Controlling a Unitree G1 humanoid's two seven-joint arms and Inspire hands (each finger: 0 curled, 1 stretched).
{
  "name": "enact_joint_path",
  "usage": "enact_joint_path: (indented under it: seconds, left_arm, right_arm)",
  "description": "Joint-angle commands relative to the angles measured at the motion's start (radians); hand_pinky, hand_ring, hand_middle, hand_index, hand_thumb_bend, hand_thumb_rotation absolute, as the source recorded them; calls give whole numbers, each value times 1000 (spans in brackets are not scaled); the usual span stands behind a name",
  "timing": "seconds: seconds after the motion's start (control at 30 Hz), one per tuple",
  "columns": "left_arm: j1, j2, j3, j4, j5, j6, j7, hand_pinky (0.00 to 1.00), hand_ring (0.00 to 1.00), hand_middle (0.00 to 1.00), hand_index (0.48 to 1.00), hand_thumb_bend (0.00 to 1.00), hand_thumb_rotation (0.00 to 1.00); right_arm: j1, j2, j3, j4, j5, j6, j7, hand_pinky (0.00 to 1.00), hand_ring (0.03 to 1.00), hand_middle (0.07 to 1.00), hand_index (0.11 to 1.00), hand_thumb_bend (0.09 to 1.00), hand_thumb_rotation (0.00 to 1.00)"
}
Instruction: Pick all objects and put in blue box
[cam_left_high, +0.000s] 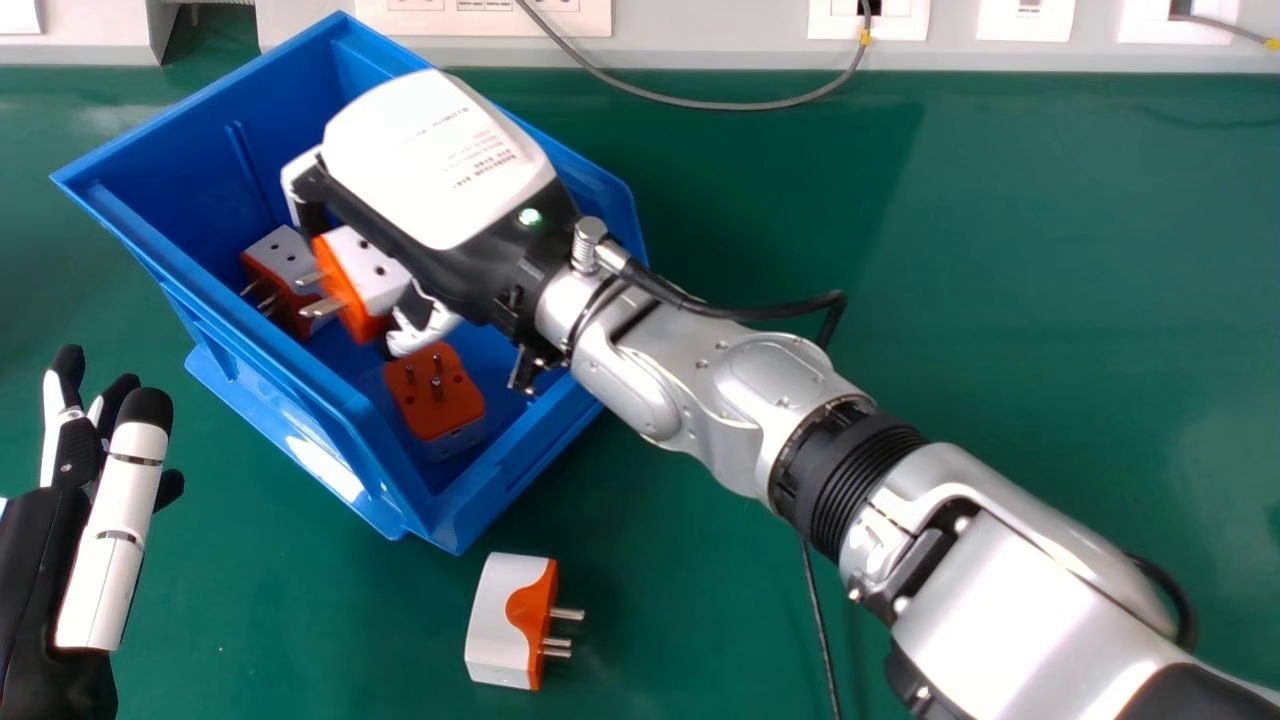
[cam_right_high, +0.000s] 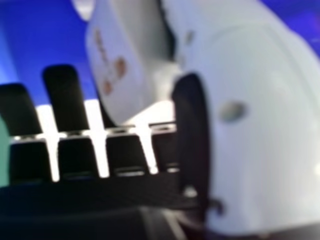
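The desk (cam_left_high: 1000, 300) carries the blue box (cam_left_high: 270, 375) near its far edge. The right hand (cam_left_high: 440, 170) is clamped on a held adapter (cam_left_high: 378, 280) within the box. The left hand (cam_left_high: 115, 540) is idle, fingers extended. Two deposited adapters (cam_left_high: 435, 390) lie inside. Current step: deposit. Next: release, withdraw, then retrieve the loose adapter (cam_left_high: 505, 620), farther from that edge.
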Motion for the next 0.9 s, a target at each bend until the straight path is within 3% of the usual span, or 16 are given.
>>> enact_joint_path:
  seconds: [0.0, 0.3, 0.47, 0.63, 0.67, 0.7, 0.77, 0.87]
  left_arm:
    - [1, -5, 5, -22, -12, -8, 5, 902, 961, 990, 1000, 399, 978]
    - [0, 1, 0, -33, 8, 6, 12, 910, 964, 994, 1000, 396, 975]
    - [-3, 6, -2, -42, 11, 19, 13, 909, 965, 995, 1000, 395, 973]
    - [-4, 9, -7, -45, 23, 24, 17, 909, 965, 996, 1000, 394, 970]
    - [-4, 10, -7, -44, 23, 25, 16, 909, 965, 997, 1000, 394, 970]
    - [-5, 11, -6, -43, 23, 25, 16, 909, 965, 997, 1000, 394, 970]
    - [-4, 13, -6, -49, 24, 32, 15, 909, 965, 997, 1000, 393, 968]
    - [1, 11, -9, -59, 29, 40, 16, 909, 965, 998, 1000, 393, 967]
  right_arm:
    - [-37, 46, 7, -3, 15, 4, -25, 331, 429, 470, 516, 497, 0]
    - [-29, 43, 3, 6, 65, -8, 48, 331, 429, 463, 515, 497, 0]
    - [-16, 27, 7, -12, 76, -18, 87, 341, 450, 491, 504, 496, 0]
    - [-9, 18, 20, -22, 71, -12, 117, 395, 661, 684, 666, 455, 0]
    - [-8, 16, 23, -26, 67, -7, 120, 481, 729, 748, 727, 471, 0]
    - [-7, 15, 26, -32, 64, 0, 120, 481, 729, 748, 727, 471, 0]
    - [-3, 13, 31, -42, 61, 12, 115, 618, 827, 839, 824, 546, 45]
    - [2, 13, 38, -55, 56, 26, 108, 749, 912, 918, 910, 616, 78]
